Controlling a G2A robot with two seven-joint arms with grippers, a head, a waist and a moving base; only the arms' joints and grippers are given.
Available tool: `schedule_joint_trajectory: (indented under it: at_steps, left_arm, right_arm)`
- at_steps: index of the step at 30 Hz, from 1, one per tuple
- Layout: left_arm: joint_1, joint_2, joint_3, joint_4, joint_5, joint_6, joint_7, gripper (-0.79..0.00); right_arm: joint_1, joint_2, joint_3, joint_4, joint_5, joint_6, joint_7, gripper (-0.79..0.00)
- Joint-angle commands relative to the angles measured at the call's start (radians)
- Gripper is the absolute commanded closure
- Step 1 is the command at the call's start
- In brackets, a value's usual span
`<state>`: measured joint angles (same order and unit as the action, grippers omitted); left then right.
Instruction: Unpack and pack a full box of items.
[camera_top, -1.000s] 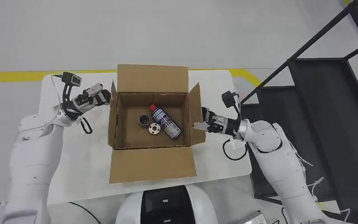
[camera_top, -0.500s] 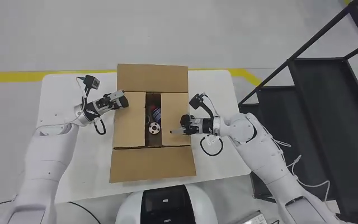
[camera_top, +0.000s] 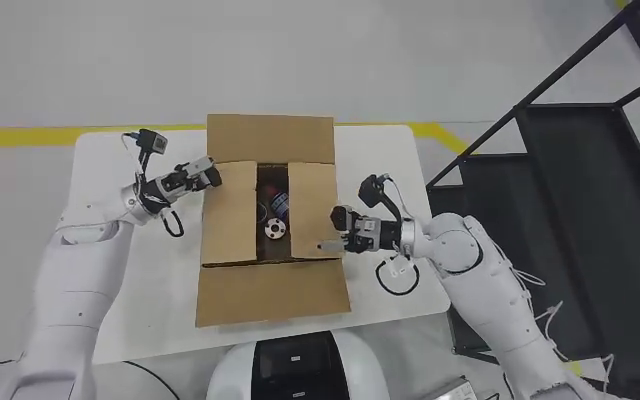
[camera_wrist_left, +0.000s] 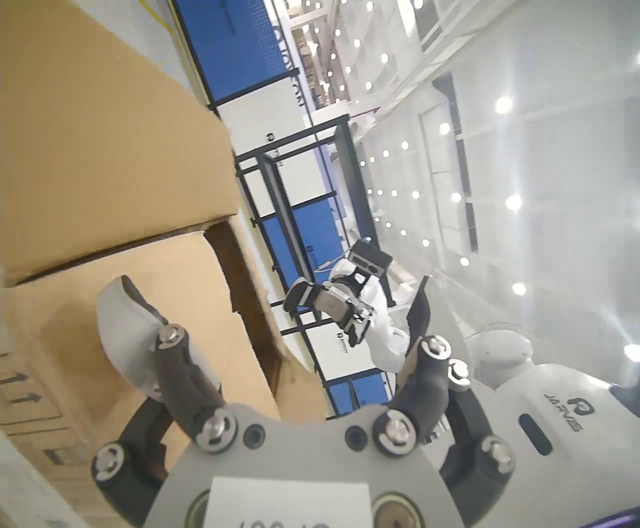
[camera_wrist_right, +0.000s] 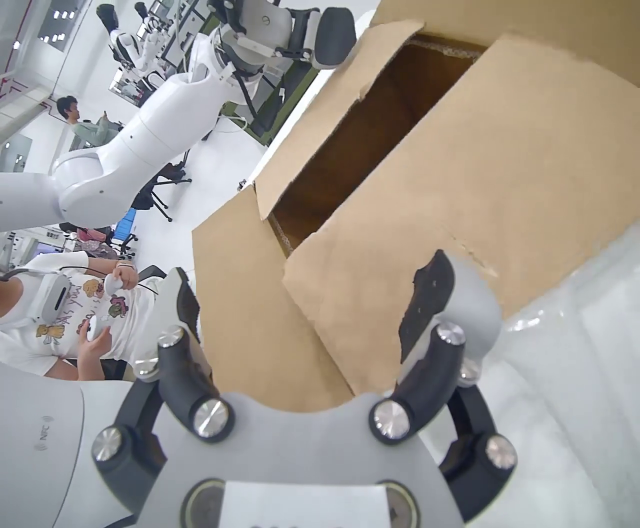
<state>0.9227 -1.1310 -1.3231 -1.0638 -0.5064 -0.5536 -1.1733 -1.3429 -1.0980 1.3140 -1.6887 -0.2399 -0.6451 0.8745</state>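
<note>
The cardboard box (camera_top: 232, 210) sits in the middle of the top view on the white table (camera_top: 130, 290). It is plain brown. Its far flap stands open toward the upper edge of the frame, and its near flap lies flat outward toward the lower edge. The two side flaps are folded inward over the opening, leaving a narrow dark gap down the centre. Through that gap a spray can (camera_top: 281, 203) with a dark printed body shows, and just below it in the frame lies a round pale metal part (camera_top: 274, 230) with a dark hole in its middle.

The left gripper (camera_top: 205, 172) is at the upper left corner of the box, beside the folded left flap. In the left wrist view the left gripper (camera_wrist_left: 270, 310) has its jaws spread, with the brown box (camera_wrist_left: 100, 125) close in front of one finger; whether that finger touches it cannot be told.

The right gripper (camera_top: 333, 232) is at the lower right edge of the box, by the folded right flap. In the right wrist view its jaws (camera_wrist_right: 310, 280) are spread wide, and the flap's corner of the box (camera_wrist_right: 450, 150) runs between the two fingers without being pinched.
</note>
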Motion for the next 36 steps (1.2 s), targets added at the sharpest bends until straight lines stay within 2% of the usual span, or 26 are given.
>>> schedule_joint_trajectory:
  at_steps: [1,8,13,18,25,33,36]
  left_arm:
    - [0.020,0.005,-0.030,-0.027,-0.083,0.019,-0.022,-0.785]
    - [0.063,0.019,-0.109,-0.057,-0.152,0.007,0.022,-0.785]
    - [0.082,0.025,-0.135,-0.063,-0.140,-0.016,0.054,-0.785]
    - [0.100,0.029,-0.150,-0.074,-0.136,-0.025,0.073,-0.785]
    - [0.120,0.031,-0.159,-0.097,-0.119,-0.046,0.108,-0.785]
    - [0.143,0.035,-0.167,-0.114,-0.101,-0.047,0.137,-0.785]
    - [0.147,0.036,-0.173,-0.122,-0.102,-0.043,0.144,-0.785]
  right_arm:
    - [-0.057,0.011,0.046,-0.035,0.008,-0.010,0.010,-0.785]
    - [-0.190,0.032,0.104,-0.057,-0.022,0.030,0.031,-0.785]
    - [-0.230,0.036,0.078,-0.021,-0.046,0.041,0.029,-0.785]
    - [-0.263,0.041,0.026,-0.032,-0.032,0.007,0.084,-0.785]
    - [-0.239,0.050,-0.038,-0.040,0.171,-0.094,0.198,-0.785]
    - [-0.200,0.080,-0.022,-0.090,0.349,-0.126,0.174,-0.785]
    - [-0.168,0.089,-0.013,-0.093,0.364,-0.145,0.155,-0.785]
